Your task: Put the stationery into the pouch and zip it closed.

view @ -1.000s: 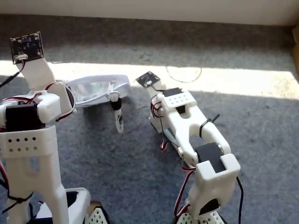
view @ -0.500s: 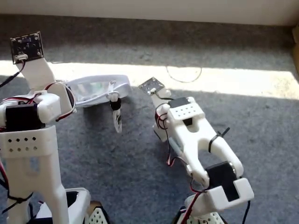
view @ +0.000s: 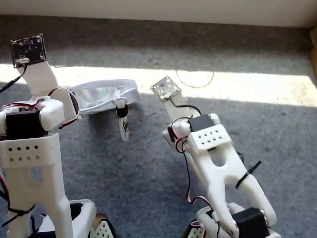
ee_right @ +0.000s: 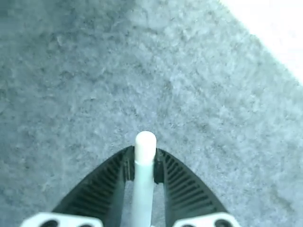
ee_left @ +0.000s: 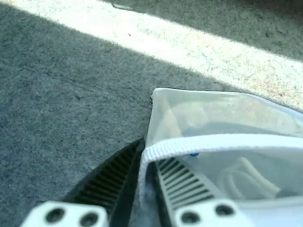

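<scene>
Pouch (view: 106, 94) held up over grey carpet (view: 124, 168), partly in sun strip; webbing edge pinched between left gripper (ee_left: 149, 160) fingers. White stick (ee_right: 145, 142), probably pen, clamped in right gripper (ee_right: 143, 158), tip past fingertips, over carpet. Black-white strap hanging from pouch.

Grey carpet (view: 143, 168) under pouch (view: 105, 94), perhaps wire (view: 196, 79)

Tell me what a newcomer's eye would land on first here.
The white, see-through pouch is held up over the grey carpet beside a sunlit band, its rim pinched in the left gripper. Over bare carpet, the right gripper is clamped on a white stick of stationery.
</scene>
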You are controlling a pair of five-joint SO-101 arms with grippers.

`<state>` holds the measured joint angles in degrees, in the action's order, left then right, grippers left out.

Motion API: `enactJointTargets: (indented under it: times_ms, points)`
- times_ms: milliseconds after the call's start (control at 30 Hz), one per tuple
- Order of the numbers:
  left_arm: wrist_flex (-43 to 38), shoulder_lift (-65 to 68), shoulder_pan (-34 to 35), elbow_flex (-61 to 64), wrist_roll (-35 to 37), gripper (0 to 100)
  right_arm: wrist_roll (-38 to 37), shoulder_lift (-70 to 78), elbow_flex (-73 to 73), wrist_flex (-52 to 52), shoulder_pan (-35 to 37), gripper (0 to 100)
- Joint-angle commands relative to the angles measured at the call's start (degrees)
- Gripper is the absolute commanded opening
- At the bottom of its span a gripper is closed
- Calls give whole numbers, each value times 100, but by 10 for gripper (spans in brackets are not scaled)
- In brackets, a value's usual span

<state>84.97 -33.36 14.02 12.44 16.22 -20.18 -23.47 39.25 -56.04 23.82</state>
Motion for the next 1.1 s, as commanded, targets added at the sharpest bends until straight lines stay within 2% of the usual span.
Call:
enactJointTargets:
  times_ms: [0,500,767,1067]
  points:
    - [-88,4,92,48,9,29,79,-558,-4,57,57,4]
    - [-88,4,92,57,9,28,79,-2141,-48,-136,409,5]
    - [-79,4,92,57,9,28,79,-3011,-57,-136,945,5]
    - [-79,4,92,57,9,28,79,-3336,-453,-127,1323,5]
